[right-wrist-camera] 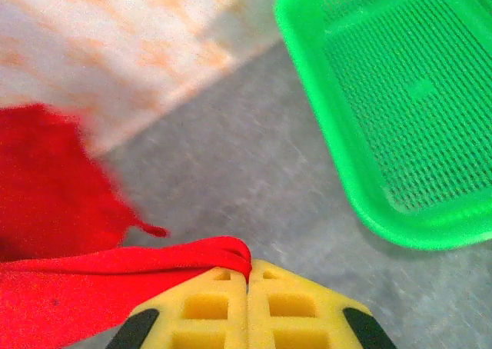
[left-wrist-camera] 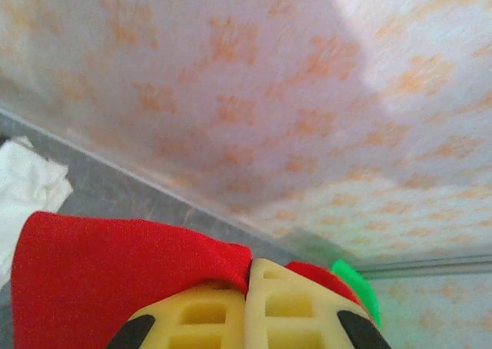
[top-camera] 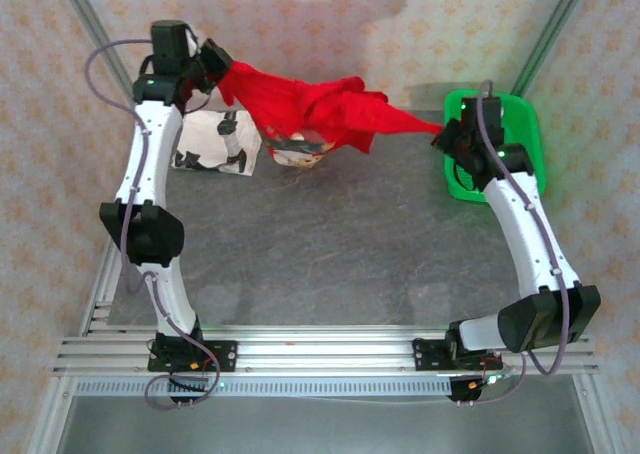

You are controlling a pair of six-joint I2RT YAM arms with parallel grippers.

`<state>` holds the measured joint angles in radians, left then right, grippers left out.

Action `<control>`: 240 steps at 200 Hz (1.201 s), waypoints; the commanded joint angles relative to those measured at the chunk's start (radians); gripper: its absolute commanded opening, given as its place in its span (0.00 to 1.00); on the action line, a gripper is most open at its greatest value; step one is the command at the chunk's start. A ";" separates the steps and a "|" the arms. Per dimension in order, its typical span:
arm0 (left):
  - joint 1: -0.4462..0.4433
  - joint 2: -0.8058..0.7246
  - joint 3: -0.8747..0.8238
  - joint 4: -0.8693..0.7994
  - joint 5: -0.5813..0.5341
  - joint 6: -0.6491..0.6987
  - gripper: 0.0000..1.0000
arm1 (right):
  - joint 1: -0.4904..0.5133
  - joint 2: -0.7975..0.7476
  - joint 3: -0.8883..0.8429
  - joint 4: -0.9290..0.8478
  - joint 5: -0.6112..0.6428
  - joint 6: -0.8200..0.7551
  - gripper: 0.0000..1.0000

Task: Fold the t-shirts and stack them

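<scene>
Red t-shirt [top-camera: 310, 109] hangs over the table's far half, pulled out between both arms, probably to spread it flat before folding. Its printed middle sags low, and contact with the table cannot be judged. White t-shirt [top-camera: 215, 139] lies folded at far left, partly under the red one. Green basket [top-camera: 520, 124] sits far right. Left gripper [left-wrist-camera: 250, 272] and right gripper [right-wrist-camera: 248, 268] are each pinched fully closed on a red edge. Grey mottled table [top-camera: 330, 244] is enclosed by pale, orange-patterned walls [top-camera: 350, 24].
</scene>
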<state>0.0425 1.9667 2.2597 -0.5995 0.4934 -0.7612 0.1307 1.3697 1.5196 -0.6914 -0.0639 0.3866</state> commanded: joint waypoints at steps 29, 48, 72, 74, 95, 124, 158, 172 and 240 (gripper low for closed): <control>0.114 -0.209 0.059 -0.066 -0.029 0.063 0.00 | -0.053 -0.088 0.122 0.036 -0.255 -0.015 0.00; 0.139 -0.282 0.054 -0.115 -0.088 0.129 0.00 | -0.065 -0.121 0.149 0.035 -0.387 0.005 0.00; 0.152 -0.346 0.056 -0.112 -0.113 0.172 0.02 | -0.065 -0.177 0.131 0.102 -0.567 0.057 0.00; 0.152 -0.348 0.056 -0.108 -0.110 0.172 0.02 | -0.065 -0.177 0.130 0.104 -0.568 0.057 0.00; 0.158 -0.349 0.074 -0.089 -0.090 0.152 0.02 | -0.066 -0.181 0.162 0.077 -0.519 0.061 0.00; 0.158 -0.343 0.116 -0.086 -0.092 0.144 0.02 | -0.066 -0.174 0.189 0.196 -0.661 0.118 0.00; 0.157 -0.348 0.198 -0.074 -0.099 0.155 0.02 | -0.066 -0.180 0.216 0.310 -0.749 0.179 0.00; 0.158 -0.358 0.235 -0.067 -0.095 0.162 0.02 | -0.066 -0.181 0.240 0.354 -0.797 0.210 0.00; 0.156 -0.430 0.266 -0.002 -0.022 0.170 0.03 | -0.066 -0.216 0.340 0.380 -0.798 0.245 0.00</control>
<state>0.1856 1.5757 2.5164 -0.7021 0.4377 -0.6006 0.0746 1.1759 1.8015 -0.3519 -0.8581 0.6277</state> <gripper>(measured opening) 0.043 0.047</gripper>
